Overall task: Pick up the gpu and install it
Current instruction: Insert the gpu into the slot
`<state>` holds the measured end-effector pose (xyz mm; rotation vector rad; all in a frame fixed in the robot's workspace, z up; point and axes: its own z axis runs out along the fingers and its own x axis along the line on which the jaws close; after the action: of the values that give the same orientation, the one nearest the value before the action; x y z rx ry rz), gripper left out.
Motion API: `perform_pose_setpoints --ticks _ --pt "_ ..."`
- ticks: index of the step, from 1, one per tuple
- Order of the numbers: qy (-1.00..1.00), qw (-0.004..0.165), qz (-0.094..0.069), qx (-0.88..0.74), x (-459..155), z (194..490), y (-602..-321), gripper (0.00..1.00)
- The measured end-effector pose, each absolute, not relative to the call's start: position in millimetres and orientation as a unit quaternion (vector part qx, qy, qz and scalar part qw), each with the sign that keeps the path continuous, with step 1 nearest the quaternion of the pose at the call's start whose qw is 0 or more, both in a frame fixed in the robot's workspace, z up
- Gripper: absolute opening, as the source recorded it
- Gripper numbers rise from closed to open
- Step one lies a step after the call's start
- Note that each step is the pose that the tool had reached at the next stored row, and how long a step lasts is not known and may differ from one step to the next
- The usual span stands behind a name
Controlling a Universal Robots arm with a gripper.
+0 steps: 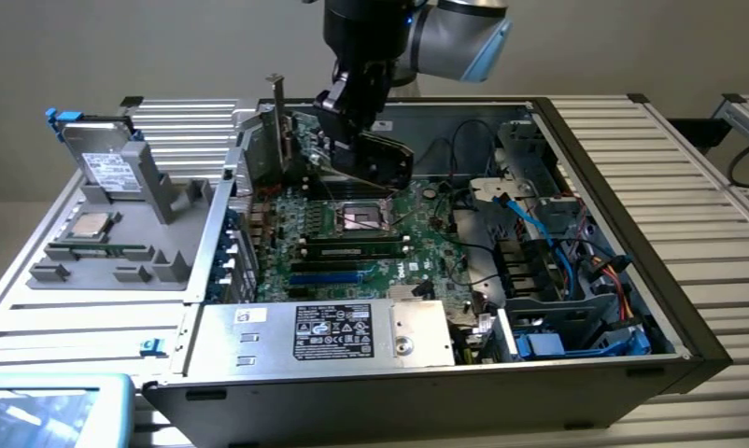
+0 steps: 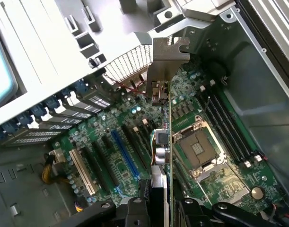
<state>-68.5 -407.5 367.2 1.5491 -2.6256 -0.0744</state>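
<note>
slatted metal table (image 1: 705,177) carries an open computer case (image 1: 680,322), lying on its side with the motherboard (image 1: 431,238) facing up.

step in hand: pick-up is done, judged from the gpu (image 1: 289,145) being off any surface and in the arm's grasp. installation is under way and not complete.

claw state: the gripper (image 1: 349,117) is closed on the gpu. in the wrist view its fingers (image 2: 145,204) sit on either side of the card's edge, with the gripper (image 2: 165,210) pinching the card about midway along its length.

position of the gpu: landmark is the cpu socket (image 1: 356,219). the card stands on edge over the board, just beside the cpu socket, on the side toward the case's rear slot openings (image 2: 54,135). in the wrist view the gpu (image 2: 166,142) shows edge-on, running between the cpu socket (image 2: 196,149) and the blue expansion slot (image 2: 126,152), with the bracket at the end away from the cpu socket, near the case's rear wall. in the exterior view the card looks a little tilted rather than square to the board. whether its lower edge touches a slot cannot be told.

what the seating calls for, as a judgement: the card edge must line up along a slot beside the cpu socket, the bracket must meet the rear opening, and the card must go down straight. the tilt needs correcting first, as a skewed press risks the connector.
</note>
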Motion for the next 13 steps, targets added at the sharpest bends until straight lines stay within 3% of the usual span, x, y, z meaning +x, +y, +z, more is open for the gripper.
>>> perform_pose_setpoints --ticks 13 --pt "-0.794 0.049 -0.019 0.605 -68.6 365.2 -407.5 0.29"
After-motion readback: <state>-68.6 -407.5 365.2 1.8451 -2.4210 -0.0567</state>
